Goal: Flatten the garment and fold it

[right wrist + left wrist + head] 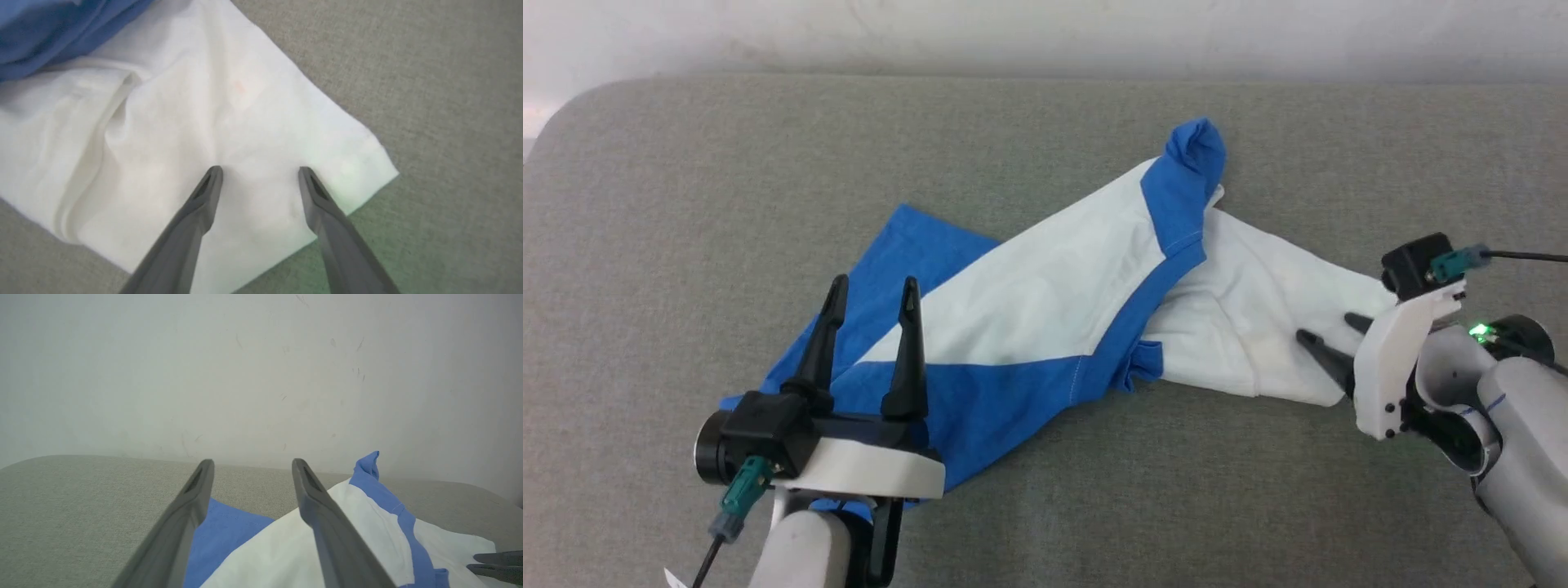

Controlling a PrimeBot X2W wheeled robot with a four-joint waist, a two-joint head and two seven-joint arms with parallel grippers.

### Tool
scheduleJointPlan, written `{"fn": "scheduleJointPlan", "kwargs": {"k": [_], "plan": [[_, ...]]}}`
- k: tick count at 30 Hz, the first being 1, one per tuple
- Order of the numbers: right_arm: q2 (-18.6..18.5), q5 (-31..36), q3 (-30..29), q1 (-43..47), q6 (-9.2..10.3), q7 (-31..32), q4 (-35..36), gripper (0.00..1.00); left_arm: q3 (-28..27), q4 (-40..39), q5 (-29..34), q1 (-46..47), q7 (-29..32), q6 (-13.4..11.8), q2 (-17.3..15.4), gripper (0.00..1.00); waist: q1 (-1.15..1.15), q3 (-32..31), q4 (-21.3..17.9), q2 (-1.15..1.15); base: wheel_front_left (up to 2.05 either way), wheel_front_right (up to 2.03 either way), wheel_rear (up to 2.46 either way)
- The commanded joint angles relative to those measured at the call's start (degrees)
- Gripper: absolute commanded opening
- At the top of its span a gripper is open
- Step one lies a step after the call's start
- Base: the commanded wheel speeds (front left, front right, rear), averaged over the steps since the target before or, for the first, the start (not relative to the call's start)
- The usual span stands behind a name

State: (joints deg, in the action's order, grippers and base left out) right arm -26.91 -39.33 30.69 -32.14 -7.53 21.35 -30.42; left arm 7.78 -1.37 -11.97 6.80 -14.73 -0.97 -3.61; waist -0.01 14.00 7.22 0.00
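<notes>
Garment [1045, 302] lies crumpled on grey cushion [686, 204], pale wall [1045, 33] behind. Left gripper [874, 283] spread, empty, over blue part. Right gripper [1325, 326] spread over white corner, possibly touching.

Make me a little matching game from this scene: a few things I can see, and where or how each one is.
Things:
1. left gripper
2. right gripper
3. garment
4. grey padded surface

Places or states:
A. lies bunched and twisted, not flat
B. open, at the white corner
C. underneath the cloth
D. open, at the blue end

Pairs: 1-D, 2-B, 3-A, 4-C.
</notes>
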Motion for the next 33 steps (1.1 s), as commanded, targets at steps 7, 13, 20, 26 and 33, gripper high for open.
{"fn": "scheduleJointPlan", "kwargs": {"k": [7,13,20,26,33], "plan": [[1.8,-0.6,-0.3,2.8,0.04,4.7,-1.6,0.00,-0.6,0.5,0.8,-0.6,-0.3,0.5,0.4,1.00,0.01,-0.4,-1.3,0.00,0.00,0.00,0.00],[-0.6,1.6,-8.4,5.5,0.04,-1.2,1.5,0.00,-1.4,0.8,1.0,-2.2,-0.3,0.3,0.4,1.00,0.01,-2.1,-2.8,0.00,0.00,0.00,0.00],[-1.2,6.5,-30.3,22.0,0.04,-2.8,7.6,0.00,-1.9,0.4,1.2,-3.6,-0.3,0.1,0.5,1.00,0.01,-3.3,-4.0,0.00,0.00,0.00,0.00],[8.1,9.8,-42.4,32.0,0.04,-1.7,15.9,1.00,-2.1,0.6,1.2,-3.7,-0.3,0.2,0.5,1.00,0.01,-3.0,-4.8,0.00,0.00,0.00,0.00],[15.1,9.3,-43.6,27.5,0.04,-2.8,25.4,1.00,-2.0,1.0,1.4,-3.0,-0.3,0.5,0.5,1.00,0.01,-2.7,-4.5,0.00,0.00,0.00,0.00]]}}
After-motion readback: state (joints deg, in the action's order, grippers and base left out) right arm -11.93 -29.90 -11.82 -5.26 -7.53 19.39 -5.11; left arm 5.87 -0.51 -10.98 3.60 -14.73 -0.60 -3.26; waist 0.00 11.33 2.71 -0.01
